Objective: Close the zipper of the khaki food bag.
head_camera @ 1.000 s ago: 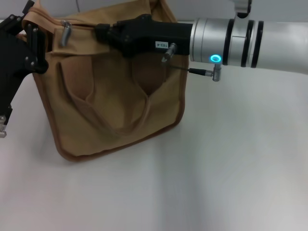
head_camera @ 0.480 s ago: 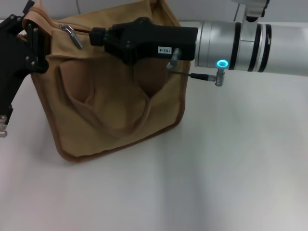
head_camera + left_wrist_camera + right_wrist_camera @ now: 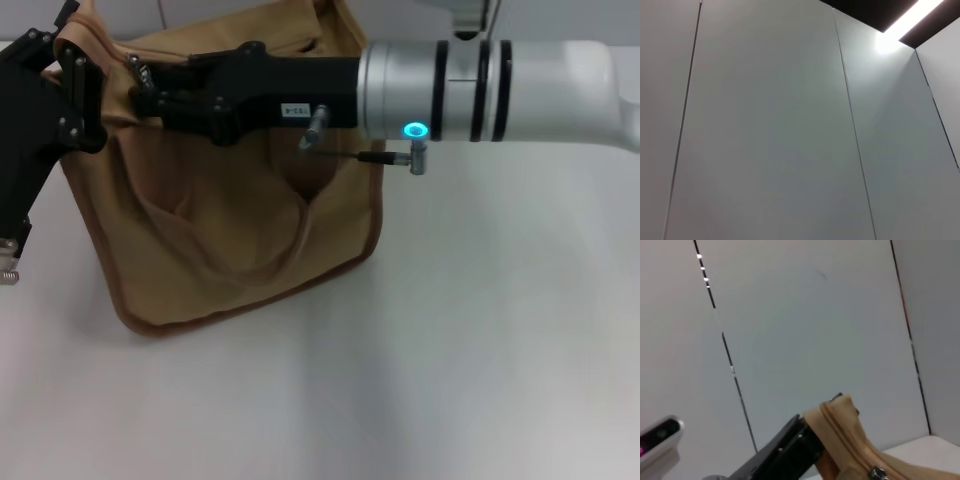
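The khaki food bag (image 3: 240, 210) stands on the white table, handles hanging down its front. My left gripper (image 3: 72, 62) is at the bag's left top end and is shut on the fabric there. It also shows in the right wrist view (image 3: 790, 445), clamped on the bag's end (image 3: 840, 435). My right gripper (image 3: 145, 85) reaches leftward across the bag's top panel, its tip right at the small silver pull tab (image 3: 133, 67) of the zipper. The tab also shows in the right wrist view (image 3: 876, 473). Most of the zip line is hidden under the right arm.
The white table (image 3: 480, 340) stretches in front and to the right of the bag. The right arm's silver forearm (image 3: 480, 80) spans the upper right. The left wrist view shows grey wall panels (image 3: 765, 125), dark ceiling and a bright ceiling light.
My right gripper has moved left along the bag's top, from the middle to the pull tab near the left end. The bag has stayed in place. The left gripper has stayed in place.
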Robot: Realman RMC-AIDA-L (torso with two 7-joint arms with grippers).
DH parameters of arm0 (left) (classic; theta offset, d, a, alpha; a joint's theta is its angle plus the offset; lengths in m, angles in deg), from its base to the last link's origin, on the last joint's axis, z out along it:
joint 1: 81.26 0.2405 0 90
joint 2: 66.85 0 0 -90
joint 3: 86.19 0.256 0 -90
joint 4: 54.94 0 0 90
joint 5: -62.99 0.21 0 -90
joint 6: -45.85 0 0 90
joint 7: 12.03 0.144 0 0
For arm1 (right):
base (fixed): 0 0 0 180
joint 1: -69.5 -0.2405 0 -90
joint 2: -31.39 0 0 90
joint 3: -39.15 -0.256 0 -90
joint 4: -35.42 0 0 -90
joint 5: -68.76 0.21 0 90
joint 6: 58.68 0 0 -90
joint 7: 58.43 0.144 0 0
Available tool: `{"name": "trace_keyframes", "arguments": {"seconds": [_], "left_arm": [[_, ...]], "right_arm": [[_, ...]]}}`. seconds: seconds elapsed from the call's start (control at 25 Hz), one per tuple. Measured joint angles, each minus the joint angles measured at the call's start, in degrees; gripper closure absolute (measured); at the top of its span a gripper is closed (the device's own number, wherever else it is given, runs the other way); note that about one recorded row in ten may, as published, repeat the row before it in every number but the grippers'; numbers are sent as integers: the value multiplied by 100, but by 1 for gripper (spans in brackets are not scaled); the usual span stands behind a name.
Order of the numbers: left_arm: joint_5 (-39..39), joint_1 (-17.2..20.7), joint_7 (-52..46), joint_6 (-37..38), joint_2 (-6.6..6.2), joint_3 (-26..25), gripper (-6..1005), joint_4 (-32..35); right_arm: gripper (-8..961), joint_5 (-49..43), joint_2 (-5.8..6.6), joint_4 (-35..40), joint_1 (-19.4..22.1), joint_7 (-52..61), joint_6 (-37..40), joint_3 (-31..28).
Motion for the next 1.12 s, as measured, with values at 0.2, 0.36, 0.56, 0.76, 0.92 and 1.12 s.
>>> {"name": "trace_keyframes", "arguments": {"seconds": [0.2, 0.36, 0.56, 0.76, 0.92, 1.12], "left_arm": [[13, -1, -14, 105, 0, 14, 937, 1], [15, -3, -16, 147, 0, 18, 937, 1], [21, -3, -17, 150, 0, 18, 936, 1], [25, -2, -12, 139, 0, 16, 936, -24], [27, -2, -3, 128, 0, 16, 935, -53], [27, 0, -2, 123, 0, 13, 934, -53]], "right_arm": [[654, 56, 2, 31, -25, 34, -237, 110], [667, 57, 4, 100, -41, 87, -215, 167], [805, 57, 4, 177, 11, 89, -138, 174], [921, 56, 4, 216, 129, 92, -63, 119], [942, 44, 11, 272, 259, 54, -3, 109], [941, 9, 20, 276, 391, 22, -70, 13]]}}
